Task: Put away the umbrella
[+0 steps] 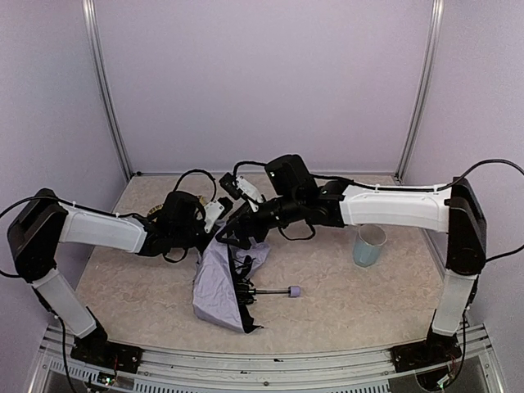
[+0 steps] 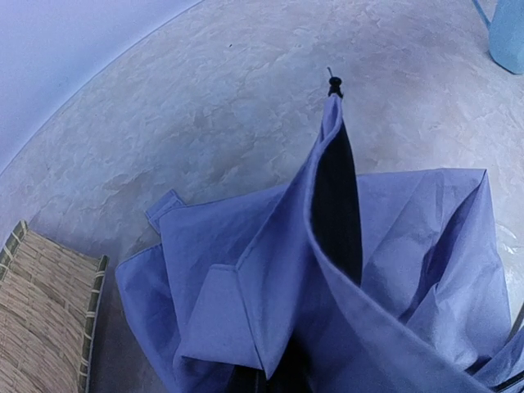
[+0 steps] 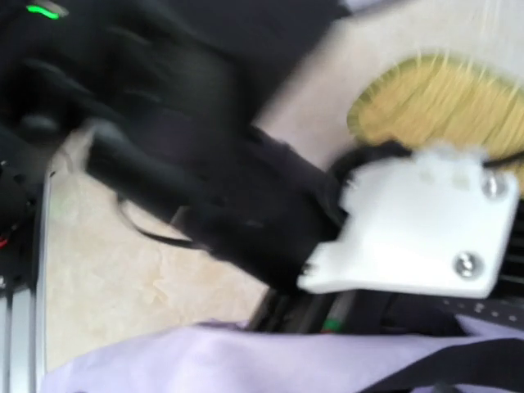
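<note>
The umbrella [image 2: 393, 246] is crowding the left wrist lens, lying mid-table with its lilac canopy bunching upward. The left gripper [image 1: 214, 217] is clamping shut on that fabric. The right gripper [image 1: 233, 232] is hovering just beside it, and I cannot tell how its jaws stand. A blue cup [image 1: 369, 246] is standing well apart.

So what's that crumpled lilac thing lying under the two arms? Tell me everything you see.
A half-collapsed umbrella of pale silver-lilac crinkly fabric, black underneath, lying bunched on the beige table. A thin black shaft pokes out right, ending in a small lilac handle. Its top disappears under both arms; grip unclear.
</note>
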`<state>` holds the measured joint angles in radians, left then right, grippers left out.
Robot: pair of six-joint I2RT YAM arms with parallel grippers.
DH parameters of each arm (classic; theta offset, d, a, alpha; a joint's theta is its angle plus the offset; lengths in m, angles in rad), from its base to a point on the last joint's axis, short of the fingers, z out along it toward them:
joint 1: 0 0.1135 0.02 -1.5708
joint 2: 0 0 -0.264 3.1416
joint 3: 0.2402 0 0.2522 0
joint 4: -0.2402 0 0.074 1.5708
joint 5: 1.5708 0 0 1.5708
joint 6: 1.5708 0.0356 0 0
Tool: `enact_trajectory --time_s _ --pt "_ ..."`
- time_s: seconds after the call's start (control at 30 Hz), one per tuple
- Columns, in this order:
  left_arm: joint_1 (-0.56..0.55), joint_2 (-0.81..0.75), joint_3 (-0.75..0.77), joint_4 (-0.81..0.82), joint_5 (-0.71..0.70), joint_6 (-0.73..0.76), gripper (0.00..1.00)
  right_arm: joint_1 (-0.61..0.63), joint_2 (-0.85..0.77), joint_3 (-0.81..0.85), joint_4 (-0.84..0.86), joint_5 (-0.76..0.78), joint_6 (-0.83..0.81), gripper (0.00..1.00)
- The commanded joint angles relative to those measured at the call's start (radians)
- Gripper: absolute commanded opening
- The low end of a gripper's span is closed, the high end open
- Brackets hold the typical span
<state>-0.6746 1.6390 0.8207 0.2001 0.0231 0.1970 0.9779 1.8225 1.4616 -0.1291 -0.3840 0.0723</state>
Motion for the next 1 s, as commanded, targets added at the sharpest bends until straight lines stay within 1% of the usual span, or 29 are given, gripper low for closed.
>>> enact_trajectory --time_s 0.0,0.1,0.13,0.17,0.2,0.27,0.3,0.37,0.4,0.47,0.5,0.57,0.6,0.67,0.73,0.83,0.87,0.97 --pt "0.001 -0.022 0.001 -0.016 0.022 -0.018 0.00 -0.012 0.150 0.102 -0.007 -0.169 0.172 0.83" --pt "0.003 -0.024 -0.001 -0.017 0.019 -0.018 0.00 -0.012 0.192 0.123 -0.016 -0.184 0.195 0.78" --pt "0.003 -0.024 -0.002 -0.015 0.021 -0.019 0.00 -0.013 0.198 0.116 0.000 -0.201 0.205 0.76" --pt "0.004 -0.022 -0.003 -0.013 0.022 -0.019 0.00 -0.013 0.205 0.109 0.018 -0.220 0.216 0.71" --pt "0.004 -0.020 -0.003 -0.012 0.024 -0.018 0.00 -0.012 0.213 0.108 0.031 -0.237 0.226 0.63" --pt "0.005 -0.014 0.001 -0.012 0.026 -0.019 0.00 -0.012 0.229 0.112 0.045 -0.270 0.236 0.40" --pt "0.006 -0.012 0.003 -0.014 0.026 -0.020 0.00 -0.012 0.230 0.111 0.048 -0.277 0.238 0.31" --pt "0.007 -0.010 0.005 -0.019 0.027 -0.022 0.00 -0.012 0.221 0.099 0.059 -0.278 0.238 0.04" --pt "0.009 -0.011 0.006 -0.022 0.027 -0.022 0.00 -0.012 0.209 0.087 0.066 -0.273 0.237 0.00" --pt "0.012 -0.015 0.006 -0.026 0.025 -0.025 0.00 -0.014 0.178 0.068 0.088 -0.286 0.223 0.00" --pt "0.014 -0.019 0.007 -0.023 0.015 -0.031 0.10 -0.016 0.164 0.060 0.097 -0.295 0.220 0.00" --pt "0.018 -0.033 0.003 -0.008 -0.019 -0.059 0.48 -0.034 0.139 0.041 0.127 -0.304 0.238 0.00" --pt "0.021 -0.051 -0.002 0.005 -0.040 -0.072 0.57 -0.050 0.129 0.022 0.155 -0.311 0.264 0.00" --pt "0.030 -0.092 -0.021 0.045 -0.052 -0.088 0.69 -0.106 0.120 -0.028 0.234 -0.326 0.348 0.00" --pt "0.032 -0.134 -0.047 0.077 -0.055 -0.088 0.76 -0.150 0.148 -0.033 0.286 -0.346 0.379 0.00" --pt "0.032 -0.177 -0.068 0.077 -0.071 -0.090 0.81 -0.204 0.235 0.011 0.318 -0.402 0.446 0.00" --pt "0.033 -0.184 -0.067 0.063 -0.082 -0.094 0.82 -0.219 0.271 0.033 0.311 -0.416 0.454 0.00" --pt "0.031 -0.213 -0.066 0.022 -0.090 -0.109 0.82 -0.248 0.373 0.113 0.207 -0.385 0.422 0.00"
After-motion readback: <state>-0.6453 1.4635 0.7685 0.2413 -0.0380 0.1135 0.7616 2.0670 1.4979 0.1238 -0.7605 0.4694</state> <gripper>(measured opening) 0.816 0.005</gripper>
